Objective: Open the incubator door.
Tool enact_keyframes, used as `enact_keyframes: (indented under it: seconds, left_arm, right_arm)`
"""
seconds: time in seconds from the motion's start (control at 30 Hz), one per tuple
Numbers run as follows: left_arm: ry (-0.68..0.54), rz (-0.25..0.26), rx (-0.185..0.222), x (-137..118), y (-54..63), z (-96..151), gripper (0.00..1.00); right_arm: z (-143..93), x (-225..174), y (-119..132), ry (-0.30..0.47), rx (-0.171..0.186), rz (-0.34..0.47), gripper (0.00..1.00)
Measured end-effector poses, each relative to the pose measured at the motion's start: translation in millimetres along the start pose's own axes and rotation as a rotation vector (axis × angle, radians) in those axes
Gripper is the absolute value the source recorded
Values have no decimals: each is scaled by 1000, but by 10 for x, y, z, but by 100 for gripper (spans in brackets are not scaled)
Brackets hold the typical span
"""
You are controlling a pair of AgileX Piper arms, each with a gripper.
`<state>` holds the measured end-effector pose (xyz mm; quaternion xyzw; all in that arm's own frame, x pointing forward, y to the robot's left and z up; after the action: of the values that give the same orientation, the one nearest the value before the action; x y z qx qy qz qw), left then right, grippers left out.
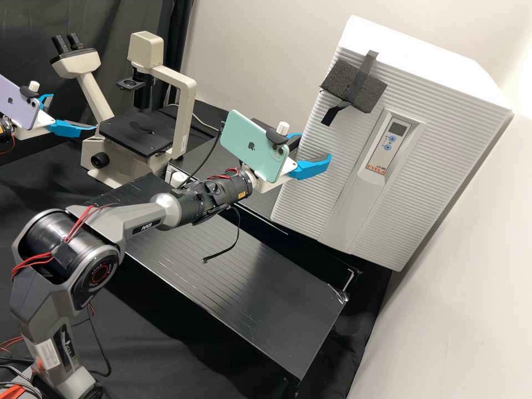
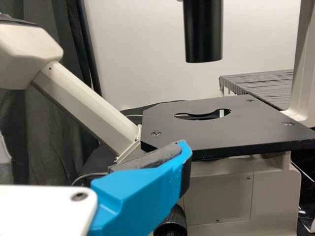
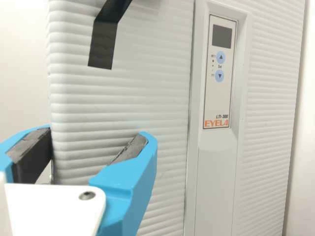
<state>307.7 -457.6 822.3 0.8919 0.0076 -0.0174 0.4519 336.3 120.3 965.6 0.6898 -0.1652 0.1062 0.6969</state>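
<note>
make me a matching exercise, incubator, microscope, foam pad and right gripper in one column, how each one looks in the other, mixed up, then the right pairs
Things
1. incubator
2. microscope
3. foam pad
4. right gripper

Looks
a. dark grey, with black tape across it
b. blue fingers held apart
c. ridged white front with two round blue buttons
d. cream body with a flat black stage

Right pairs: 1-c, 2-d, 3-a, 4-b
</note>
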Motion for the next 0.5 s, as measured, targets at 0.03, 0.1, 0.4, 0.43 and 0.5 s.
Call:
enact_keyframes:
  seconds: [0.03,0.1,0.4,0.43,0.5]
  left_arm:
    - [0,0,0,0,0,0,100]
    - [0,0,0,0,0,0,100]
    - [0,0,0,0,0,0,100]
    - [0,0,0,0,0,0,100]
    - [0,0,0,0,0,0,100]
  right_arm:
    - [0,0,0,0,0,0,0]
    - [0,0,0,0,0,0,0]
    - [48,-28,37,3,1,-3,0]
    - [55,-37,44,6,2,-10,0]
    - [75,-55,72,5,4,-13,0]
